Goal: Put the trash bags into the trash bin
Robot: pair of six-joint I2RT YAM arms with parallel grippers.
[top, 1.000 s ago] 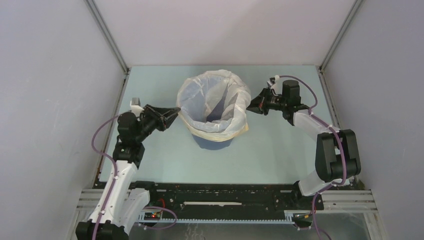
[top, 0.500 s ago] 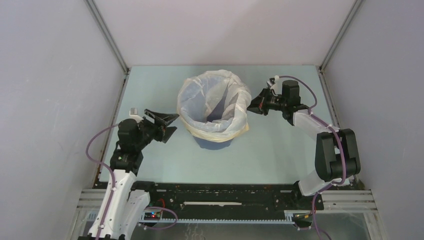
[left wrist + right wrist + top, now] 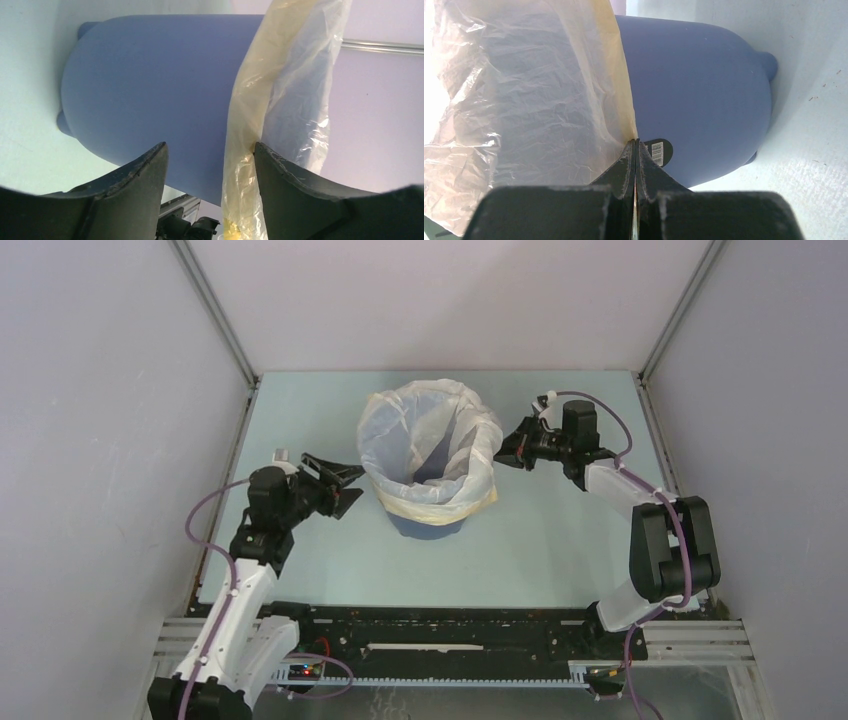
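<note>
Blue trash bin (image 3: 428, 522) upright at the middle of the table (image 3: 560, 550), lined by the translucent trash bag (image 3: 425, 430), whose yellow band drapes outside the bin's rim. Left gripper (image 3: 352, 487), fingers spread, sits just beside the bin's left wall, holding nothing. Right gripper (image 3: 501, 452), fingers pressed together, pinches the bag's yellow band on the right side

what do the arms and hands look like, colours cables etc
The left arm and right arm have white links and black joints, each with a looping purple cable. The left hand and right hand are black, with two tapered fingers.
</note>
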